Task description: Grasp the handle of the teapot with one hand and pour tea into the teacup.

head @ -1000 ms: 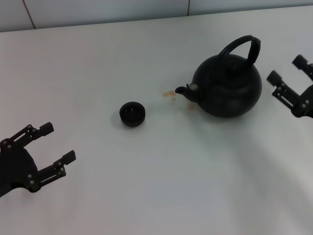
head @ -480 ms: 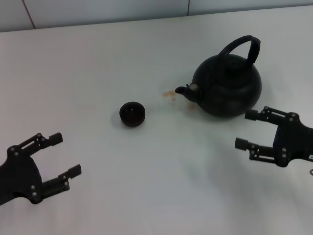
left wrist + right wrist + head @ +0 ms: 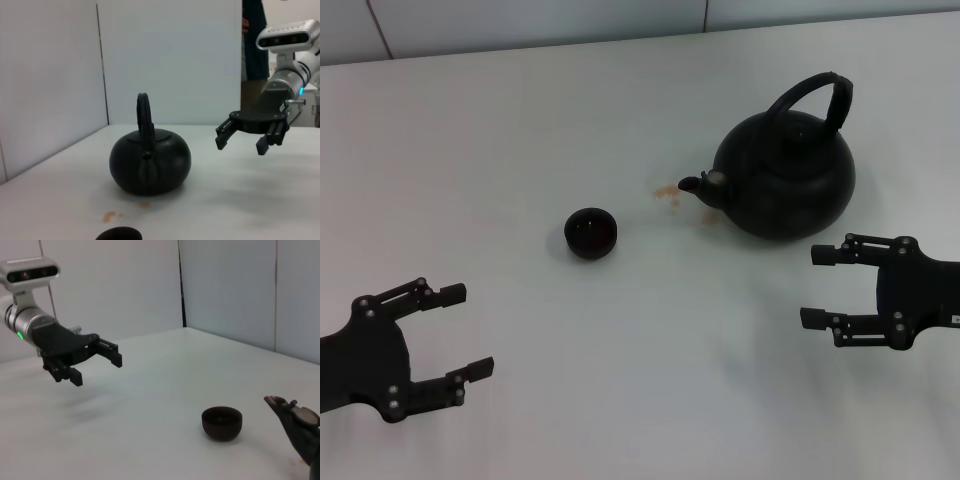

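The teapot (image 3: 784, 178) sits upright on the white table (image 3: 620, 380), handle (image 3: 813, 95) arched over its lid, spout facing the teacup (image 3: 590, 233) nearby. Right gripper (image 3: 825, 286) hovers just beside the teapot, fingers spread, holding nothing. Left gripper (image 3: 462, 331) hangs well to the left of the teacup, also spread.

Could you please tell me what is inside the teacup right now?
The teacup looks dark inside with no visible tea, though its dark interior makes a thin layer hard to rule out. Both grippers are clear of it.
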### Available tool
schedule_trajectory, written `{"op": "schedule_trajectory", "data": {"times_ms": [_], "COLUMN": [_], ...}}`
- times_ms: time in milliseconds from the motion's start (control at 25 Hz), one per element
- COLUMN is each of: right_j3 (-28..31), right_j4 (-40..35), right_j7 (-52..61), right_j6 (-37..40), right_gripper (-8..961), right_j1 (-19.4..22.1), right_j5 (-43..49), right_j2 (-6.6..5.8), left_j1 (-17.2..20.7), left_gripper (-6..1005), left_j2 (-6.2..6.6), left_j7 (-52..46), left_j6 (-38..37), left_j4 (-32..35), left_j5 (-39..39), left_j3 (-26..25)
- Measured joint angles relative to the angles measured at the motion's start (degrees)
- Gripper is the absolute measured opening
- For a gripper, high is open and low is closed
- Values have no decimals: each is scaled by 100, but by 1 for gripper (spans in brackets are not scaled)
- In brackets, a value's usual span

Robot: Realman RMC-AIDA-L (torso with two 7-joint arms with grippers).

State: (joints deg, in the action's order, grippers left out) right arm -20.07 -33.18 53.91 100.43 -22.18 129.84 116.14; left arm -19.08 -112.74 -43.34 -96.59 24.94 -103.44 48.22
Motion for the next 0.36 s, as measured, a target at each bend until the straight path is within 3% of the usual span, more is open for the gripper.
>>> {"op": "schedule_trajectory", "data": {"times_ms": [360], "right_j3": [36], "right_j4": [-30], "right_j7": [4], "right_j6": [-79], "right_gripper": [776], "right_j1": [21], "right_j5": [19], "right_j2": [22], "left_j1": [-130], "left_gripper": [805], "left_j2": [-40], "left_j7": [-155], "left_j6": [195], "left_j4": [35], "left_j5": [-166], "left_j3": [-42]}}
